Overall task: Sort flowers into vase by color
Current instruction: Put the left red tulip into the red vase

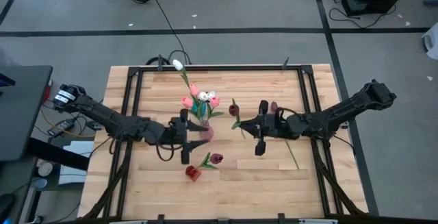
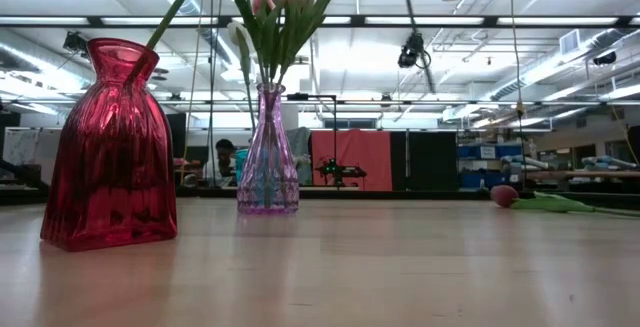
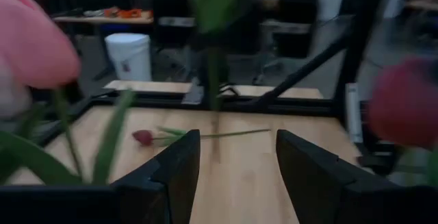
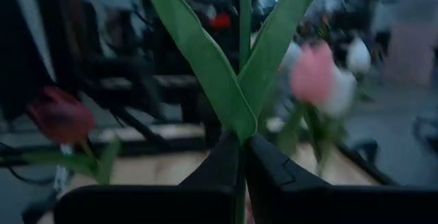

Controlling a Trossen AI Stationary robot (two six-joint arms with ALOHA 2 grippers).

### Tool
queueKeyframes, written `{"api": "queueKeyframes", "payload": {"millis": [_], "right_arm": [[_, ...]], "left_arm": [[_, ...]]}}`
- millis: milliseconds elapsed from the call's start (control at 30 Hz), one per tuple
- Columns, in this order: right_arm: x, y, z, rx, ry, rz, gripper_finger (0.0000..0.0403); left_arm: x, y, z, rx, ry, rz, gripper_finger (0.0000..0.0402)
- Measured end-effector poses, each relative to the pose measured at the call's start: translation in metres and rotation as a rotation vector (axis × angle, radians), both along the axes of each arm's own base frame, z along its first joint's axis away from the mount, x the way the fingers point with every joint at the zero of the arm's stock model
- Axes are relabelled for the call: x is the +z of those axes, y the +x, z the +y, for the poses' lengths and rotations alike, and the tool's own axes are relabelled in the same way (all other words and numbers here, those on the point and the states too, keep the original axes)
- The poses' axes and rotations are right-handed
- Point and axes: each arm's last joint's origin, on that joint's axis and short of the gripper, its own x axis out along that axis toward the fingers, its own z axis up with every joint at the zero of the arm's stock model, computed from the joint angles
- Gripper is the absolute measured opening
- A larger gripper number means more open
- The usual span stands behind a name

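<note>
The right gripper is closed on a maroon tulip's thin stem, right of the vases; the left gripper stands open, empty; the flower looks light, limp, best held low on the stem; the clear vase holds pink and white tulips; the red vase holds one maroon.

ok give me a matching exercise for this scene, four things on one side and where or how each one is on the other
Things:
1. red vase
2. purple vase
3. right gripper
4. left gripper

States:
a. open, holding nothing
b. holds pink and white tulips
c. shut on a green stem
d. holds one dark tulip

Pairs: 1-d, 2-b, 3-c, 4-a
</note>
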Motion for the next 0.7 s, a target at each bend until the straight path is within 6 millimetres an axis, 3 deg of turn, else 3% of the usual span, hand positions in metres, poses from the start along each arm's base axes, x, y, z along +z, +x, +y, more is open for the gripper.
{"api": "queueKeyframes", "payload": {"millis": [167,367,700], "right_arm": [[0.004,0.010,0.002,0.089,-0.033,-0.126,0.0025],[0.010,0.014,-0.002,0.100,-0.087,-0.247,0.0024],[0.005,0.025,-0.013,0.099,-0.123,-0.296,0.0025]], "left_arm": [[0.013,0.012,0.018,-0.016,-0.005,0.003,0.0197],[0.014,0.033,0.032,-0.045,-0.001,0.023,0.0197],[0.025,0.066,0.035,-0.097,0.049,-0.025,0.0197]]}}
